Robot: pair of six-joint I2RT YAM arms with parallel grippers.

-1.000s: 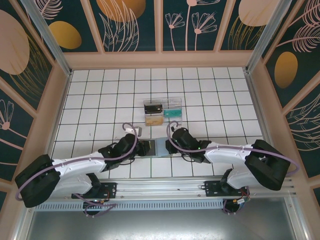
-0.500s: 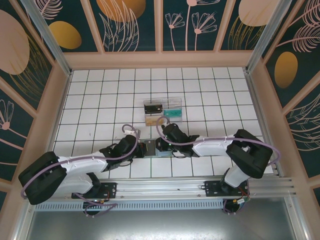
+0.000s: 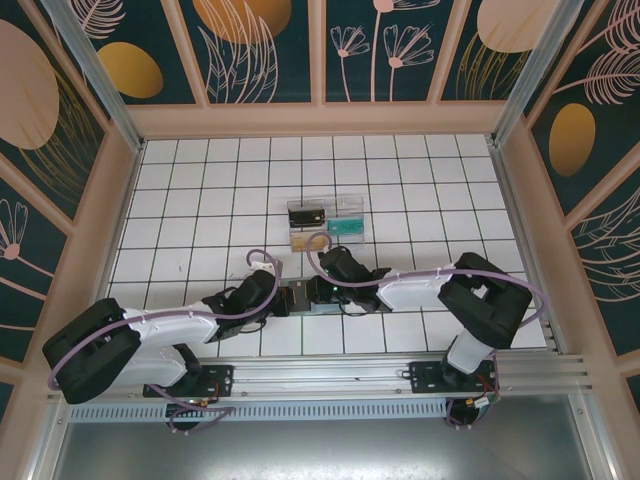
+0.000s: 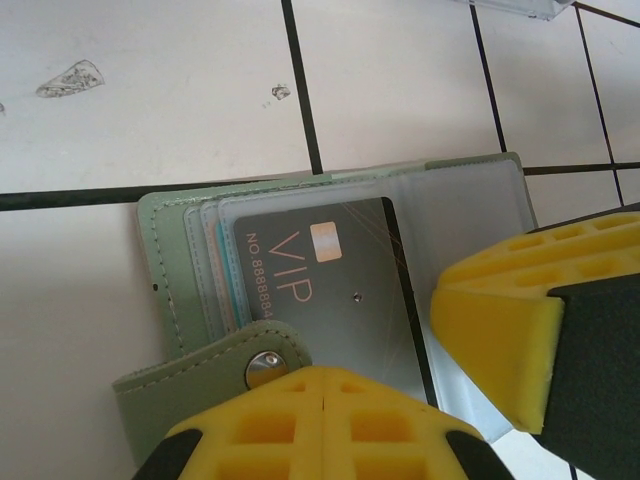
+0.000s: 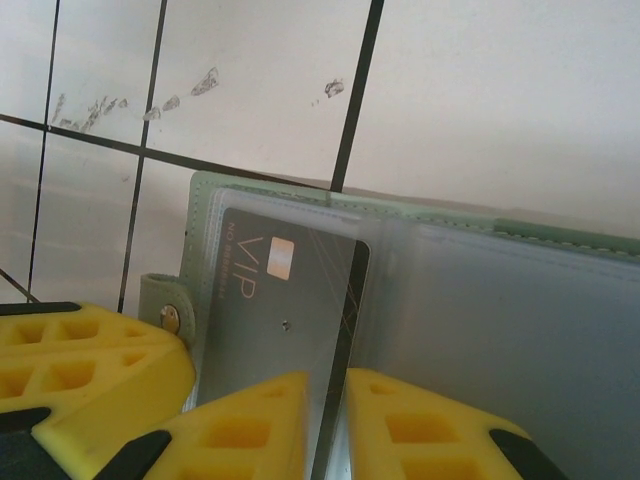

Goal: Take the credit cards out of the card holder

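On the white tiled table [image 3: 200, 190], a clear plastic compartmented tray [image 3: 327, 225] is seen near the centre. The soft grey-green folding card holder [image 4: 160, 260] is laid open toward the middle of the near edge. A dark rectangular VIP credit card [image 4: 330, 290] is seated in a clear sleeve of it. The left gripper [image 4: 325, 385] is pressed together beside the snap strap [image 4: 220, 370], and the right gripper [image 5: 328, 400] is held slightly apart over the card's edge.

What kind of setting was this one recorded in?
Most likely a purpose-built robot work cell rather than a home or shop: a white gridded tabletop, floral-printed wall panels boxing it in, and an aluminium mounting rail along the near edge.
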